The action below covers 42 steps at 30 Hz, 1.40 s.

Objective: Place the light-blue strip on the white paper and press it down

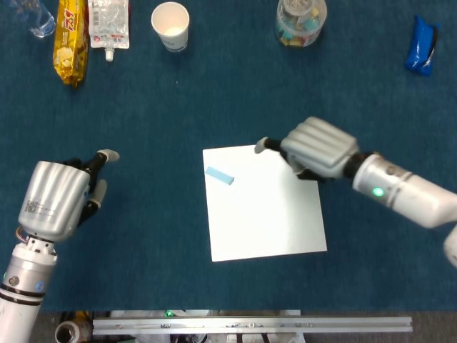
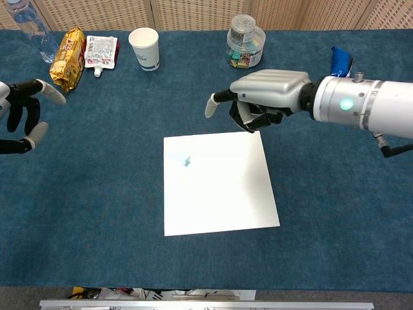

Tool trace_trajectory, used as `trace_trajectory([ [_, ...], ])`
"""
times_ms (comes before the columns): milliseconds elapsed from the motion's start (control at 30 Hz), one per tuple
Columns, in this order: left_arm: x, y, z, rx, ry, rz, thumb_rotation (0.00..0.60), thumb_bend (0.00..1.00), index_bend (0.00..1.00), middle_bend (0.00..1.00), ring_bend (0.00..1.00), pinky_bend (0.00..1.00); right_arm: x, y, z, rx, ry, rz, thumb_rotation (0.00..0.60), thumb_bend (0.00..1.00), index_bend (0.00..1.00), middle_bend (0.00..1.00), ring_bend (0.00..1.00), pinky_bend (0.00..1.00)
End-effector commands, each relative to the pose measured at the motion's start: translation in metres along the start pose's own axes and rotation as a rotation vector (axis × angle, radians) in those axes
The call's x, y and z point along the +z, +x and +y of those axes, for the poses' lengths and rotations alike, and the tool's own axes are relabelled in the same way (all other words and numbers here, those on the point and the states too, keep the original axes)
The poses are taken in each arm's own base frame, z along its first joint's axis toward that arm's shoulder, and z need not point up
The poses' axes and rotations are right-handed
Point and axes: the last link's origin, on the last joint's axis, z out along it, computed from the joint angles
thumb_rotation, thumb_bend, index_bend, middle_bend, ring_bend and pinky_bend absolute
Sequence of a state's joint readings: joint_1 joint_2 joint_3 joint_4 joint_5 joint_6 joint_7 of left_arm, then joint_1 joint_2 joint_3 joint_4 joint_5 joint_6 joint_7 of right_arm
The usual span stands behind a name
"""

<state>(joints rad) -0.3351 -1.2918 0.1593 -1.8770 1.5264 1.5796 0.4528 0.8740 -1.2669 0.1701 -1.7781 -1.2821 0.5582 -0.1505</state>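
Note:
The light-blue strip [image 1: 219, 176] lies on the white paper [image 1: 268, 214] near its upper-left corner; the chest view shows the strip [image 2: 186, 161] small and the paper [image 2: 219, 194] mid-table. My right hand [image 1: 314, 148] hovers over the paper's far edge, one finger stretched toward the strip and the others curled, holding nothing; the chest view shows this right hand [image 2: 261, 97] above the paper's top edge. My left hand [image 1: 61, 196] stays left of the paper, fingers curled, empty, and only its fingers [image 2: 26, 113] show at the chest view's left edge.
Along the far edge stand a paper cup [image 1: 171, 25], a clear jar [image 1: 300, 21], a yellow snack pack [image 1: 71, 39], a white pouch [image 1: 109, 25], a bottle [image 2: 29, 26] and a blue packet [image 1: 421, 46].

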Motion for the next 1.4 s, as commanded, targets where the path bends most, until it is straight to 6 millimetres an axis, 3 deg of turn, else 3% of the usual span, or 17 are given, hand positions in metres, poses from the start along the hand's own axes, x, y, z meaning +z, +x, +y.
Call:
trace_trajectory([
  [33,0.000,0.000,0.000,-0.005,0.001,0.002,0.600,0.44,0.33,0.70,0.70,0.95,0.014,-0.003,-0.010,-0.056,0.022,-0.007,0.600,1.00,0.23,1.00,1.00,1.00],
  [200,-0.002,0.000,0.000,-0.018,0.002,-0.002,0.600,0.44,0.31,0.70,0.70,0.95,0.030,-0.015,-0.026,-0.094,0.044,-0.048,0.600,1.00,0.13,1.00,1.00,1.00],
  [367,-0.003,-0.001,-0.002,-0.021,0.009,-0.005,0.600,0.44,0.31,0.70,0.70,0.95,0.042,-0.020,-0.032,-0.125,0.035,-0.061,0.580,1.00,0.11,1.00,1.00,1.00],
  [500,-0.004,-0.002,-0.003,-0.023,0.012,-0.015,0.600,0.44,0.30,0.70,0.70,0.95,0.048,-0.024,-0.035,-0.129,0.012,-0.040,0.573,1.00,0.00,1.00,1.00,1.00],
  [833,-0.005,-0.004,-0.001,-0.031,0.007,-0.035,0.600,0.44,0.30,0.70,0.70,0.95,0.056,-0.032,-0.044,-0.080,0.004,-0.090,0.528,1.00,0.00,1.00,1.00,1.00],
  [900,-0.005,-0.004,-0.001,-0.029,0.007,-0.036,0.600,0.44,0.30,0.70,0.70,0.95,0.056,-0.031,-0.046,-0.085,0.007,-0.093,0.528,1.00,0.02,1.00,1.00,1.00],
  [1000,-0.005,-0.004,-0.001,-0.027,0.007,-0.041,0.600,0.44,0.30,0.70,0.70,0.95,0.057,-0.033,-0.047,-0.091,0.008,-0.107,0.525,1.00,0.13,1.00,1.00,1.00],
  [1233,-0.005,-0.005,0.000,-0.023,0.003,-0.049,0.600,0.44,0.29,0.70,0.70,0.95,0.058,-0.040,-0.048,-0.112,0.003,-0.161,0.525,1.00,0.17,1.00,1.00,1.00],
  [1400,-0.005,-0.005,0.000,-0.021,0.003,-0.055,0.600,0.44,0.30,0.70,0.70,0.95,0.061,-0.041,-0.050,-0.113,-0.001,-0.171,0.525,1.00,0.24,1.00,1.00,1.00],
])
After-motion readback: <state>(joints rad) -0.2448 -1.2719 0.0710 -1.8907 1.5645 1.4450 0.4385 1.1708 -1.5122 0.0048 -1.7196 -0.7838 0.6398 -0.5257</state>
